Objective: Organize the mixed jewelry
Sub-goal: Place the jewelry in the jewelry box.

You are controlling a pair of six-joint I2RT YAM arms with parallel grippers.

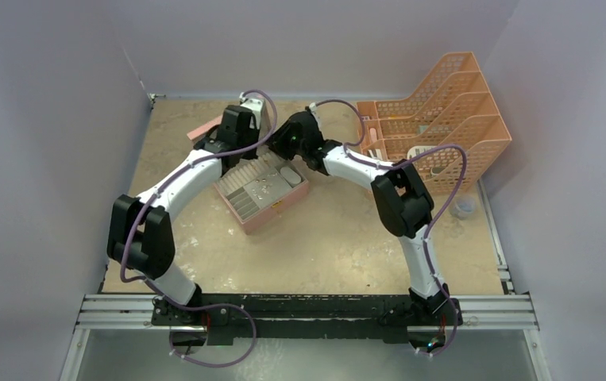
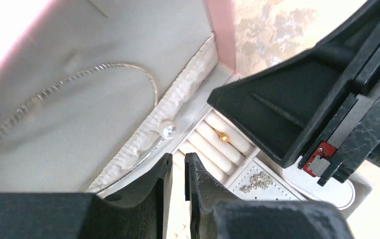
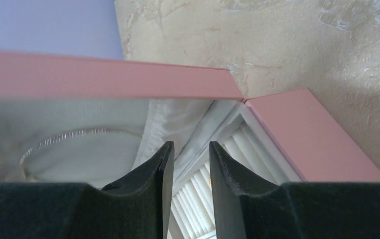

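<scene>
Jewelry box and both grippers, as I see them from the operator's station. The pink box (image 1: 272, 209) sits open on the counter (image 1: 339, 254), toward the far edge and a little left of its middle. Its lid (image 3: 103, 79) is folded back toward the far-left corner.

Mixed jewelry: a long chain necklace, silvery and finely ribbed, hangs against the pale lining of the lid. A small gold ring (image 2: 223, 137) is seated between the white ring rolls of the tray. A silvery chain-like piece (image 2: 257, 181) rests on the flat grey pad just beside those rolls. A single pearl (image 2: 168, 130) sits at the ruffled seam between lid and tray.

The left gripper (image 2: 178, 172) hangs over that seam, jaws almost together with only a slit between and nothing in it. The right gripper (image 3: 191, 164) hangs over the box's corner, jaws a little apart and holding nothing. In the left wrist view its black body crowds in just beside the left fingers.

Edges: the box's pink wall (image 3: 317, 139) bounds the tray. An orange mesh file rack (image 1: 442, 119) fills the far-right corner. Bare counter shows from the box to the near edge.
</scene>
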